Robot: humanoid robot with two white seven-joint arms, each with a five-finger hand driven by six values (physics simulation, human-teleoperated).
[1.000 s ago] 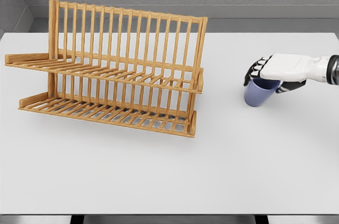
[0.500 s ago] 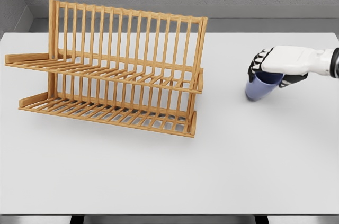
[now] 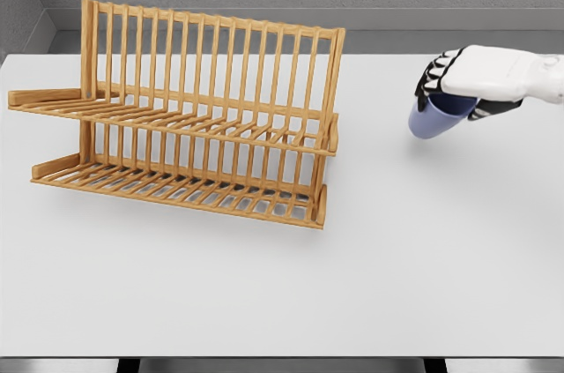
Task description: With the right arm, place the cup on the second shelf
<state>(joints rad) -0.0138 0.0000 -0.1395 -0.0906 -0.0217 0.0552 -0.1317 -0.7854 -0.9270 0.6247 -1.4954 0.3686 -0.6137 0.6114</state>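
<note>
A blue cup [image 3: 432, 120] hangs in the air at the right of the table, tilted, with my right hand [image 3: 458, 82] shut on its rim from above. Its shadow lies on the tabletop below. The wooden two-tier rack [image 3: 189, 117] stands at the left, well away from the cup. Its upper shelf [image 3: 176, 115] and lower shelf [image 3: 176, 183] both hold nothing. My left arm is out of view.
The white table [image 3: 282, 294] spreads wide in front of the rack and under the cup. A grey wall runs behind the table's far edge.
My right hand has lifted the cup off the table, rising by a hand's height and drifting slightly right. The rack has not moved.
</note>
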